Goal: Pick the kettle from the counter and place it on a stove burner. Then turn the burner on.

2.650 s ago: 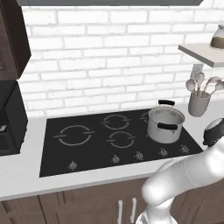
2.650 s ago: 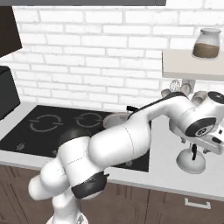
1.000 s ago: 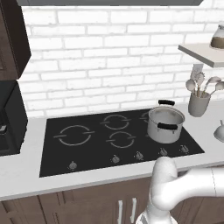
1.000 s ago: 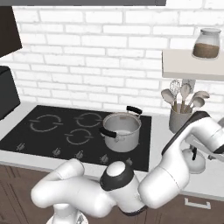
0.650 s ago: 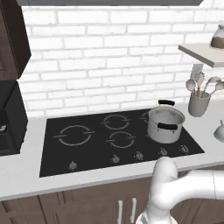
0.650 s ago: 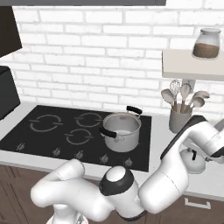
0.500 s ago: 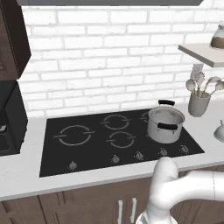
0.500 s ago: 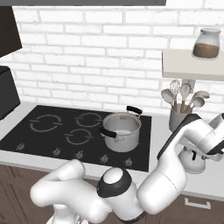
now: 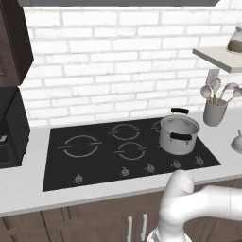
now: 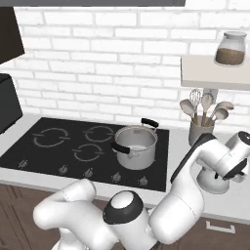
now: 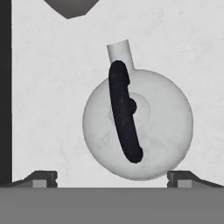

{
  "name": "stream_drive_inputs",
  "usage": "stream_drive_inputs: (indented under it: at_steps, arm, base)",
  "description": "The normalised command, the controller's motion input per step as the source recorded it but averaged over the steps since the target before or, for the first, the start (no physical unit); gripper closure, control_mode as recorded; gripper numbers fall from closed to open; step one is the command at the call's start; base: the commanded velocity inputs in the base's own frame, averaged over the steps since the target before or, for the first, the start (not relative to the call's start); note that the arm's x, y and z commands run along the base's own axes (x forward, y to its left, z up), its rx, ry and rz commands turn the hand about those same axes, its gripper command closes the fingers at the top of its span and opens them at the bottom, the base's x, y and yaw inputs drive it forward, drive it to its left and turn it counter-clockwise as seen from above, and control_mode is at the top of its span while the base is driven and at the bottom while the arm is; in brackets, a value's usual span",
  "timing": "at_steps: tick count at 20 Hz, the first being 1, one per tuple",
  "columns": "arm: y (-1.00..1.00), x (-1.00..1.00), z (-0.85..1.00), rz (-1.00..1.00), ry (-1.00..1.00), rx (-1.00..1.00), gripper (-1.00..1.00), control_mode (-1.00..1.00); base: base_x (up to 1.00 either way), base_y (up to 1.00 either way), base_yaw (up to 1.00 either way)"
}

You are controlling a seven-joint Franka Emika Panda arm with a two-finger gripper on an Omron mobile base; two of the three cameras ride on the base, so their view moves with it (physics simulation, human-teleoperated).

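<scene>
The kettle is a small rounded silvery-grey body with a black arched handle over its lid and a short spout. It stands on the off-white counter, right of the black cooktop. My gripper hangs straight above the kettle, open, with one fingertip on each side and nothing between them. In the right base view the kettle sits under my hand. It also shows at the right edge of the left base view, kettle. The largest burner ring lies at the cooktop's left and is bare.
A steel pot with two black handles stands on the cooktop's right front ring. A grey utensil cup stands behind the kettle, under a wall shelf with a jar. Knobs line the cooktop's front edge.
The arm has folded down low in front of the cooktop, and the hand has settled over the kettle. The kettle and pot have not moved.
</scene>
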Motion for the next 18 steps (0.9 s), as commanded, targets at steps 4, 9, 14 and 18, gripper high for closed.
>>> stream_drive_inputs:
  at_steps: [4, 9, 14, 18]
  arm:
    - [-0.13, 0.08, -0.03, 0.0, 0.0, 0.0, -1.0, -1.0]
    - [0.0, 0.16, -0.01, 0.0, 0.0, 0.0, -1.0, -1.0]
    - [-0.06, 0.19, -0.09, 0.0, -0.02, 0.0, -1.0, -1.0]
    - [-0.27, 0.18, -0.07, 0.0, 0.0, 0.0, -1.0, -1.0]
  base:
    - [0.0, 0.0, 0.0]
    - [0.0, 0.0, 0.0]
    - [0.0, 0.0, 0.0]
    - [0.0, 0.0, 0.0]
